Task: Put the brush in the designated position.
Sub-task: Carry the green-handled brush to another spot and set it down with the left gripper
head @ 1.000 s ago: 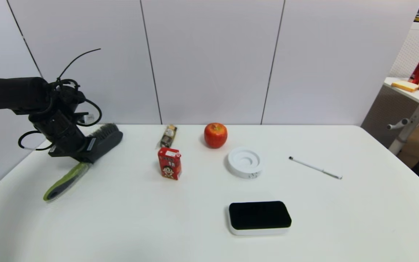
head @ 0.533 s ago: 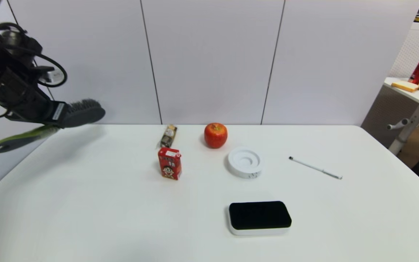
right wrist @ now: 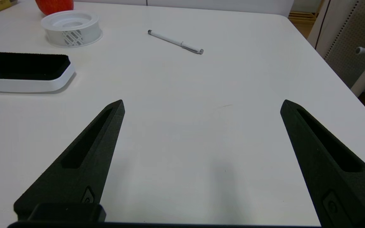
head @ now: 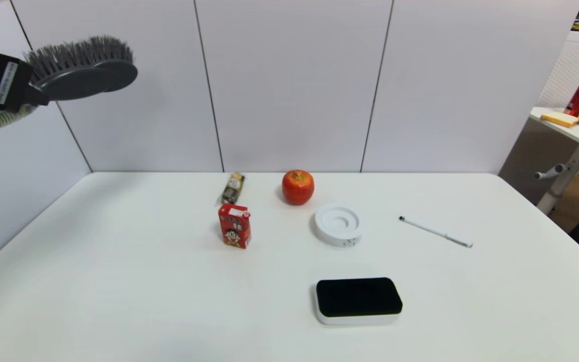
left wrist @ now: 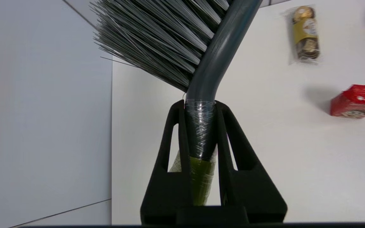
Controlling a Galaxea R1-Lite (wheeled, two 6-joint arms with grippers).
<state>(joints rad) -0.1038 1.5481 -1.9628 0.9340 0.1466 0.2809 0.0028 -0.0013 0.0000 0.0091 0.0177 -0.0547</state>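
At the far left, the left gripper (left wrist: 200, 126) was clamped on the neck of the brush (head: 81, 75), where the grey stem met the lime-green handle, and held it high in the air above the table's left edge, bristles up. Gripping at the neck probably kept the long tool balanced, and the height let it clear everything standing on the white table (head: 118, 281) (no mark for the designated position showed anywhere on it).

Further right, near the back, a wrapped chocolate packet (head: 232, 187) lay just behind a small red carton (head: 234, 225), with a red apple (head: 298, 186) beside them. The white ring-shaped dish (head: 339, 223) sat right of the carton and held nothing that could be seen. Nearer the robot lay the black-topped eraser (head: 359, 300). A white pen (head: 435, 232) lay well to the right.

The right gripper (right wrist: 201, 107) hung low over bare tabletop on the right, fingers spread wide and holding nothing, apparently parked.
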